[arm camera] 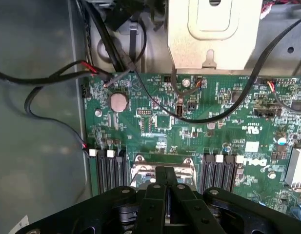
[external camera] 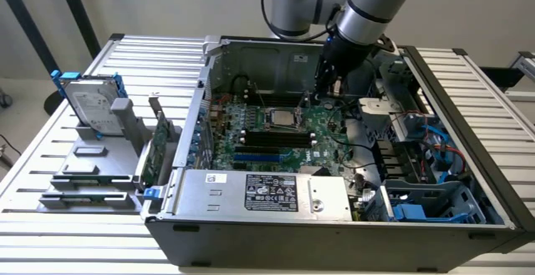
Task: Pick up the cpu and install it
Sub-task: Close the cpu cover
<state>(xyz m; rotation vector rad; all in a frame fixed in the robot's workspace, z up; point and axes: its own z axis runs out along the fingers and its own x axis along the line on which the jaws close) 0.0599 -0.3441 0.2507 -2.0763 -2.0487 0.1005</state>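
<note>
Inside the open case (external camera: 334,237), one gripper (arm camera: 165,176) hangs low over the motherboard (arm camera: 155,117). Its two fingers are pressed together with nothing between them. One cpu (external camera: 282,118) lies flat in the socket at the board's middle; in the exterior view it sits apart from the gripper, toward that view's left.

Two banks of memory slots (arm camera: 109,170) flank the socket, one on each side. One coin cell (arm camera: 118,102) sits near the board's edge. Case walls bound the board on all sides, and the top is open. Loose black cables (arm camera: 52,78) cross the board and the case floor beside it.

On the desk (external camera: 84,250), one grey holder (external camera: 92,175) carries one hard drive (external camera: 90,107) and one green card (external camera: 155,153), just beside the case wall.

In the wrist view the fingers cover most of the socket frame (arm camera: 140,168). The arm's upper part is cut off.
</note>
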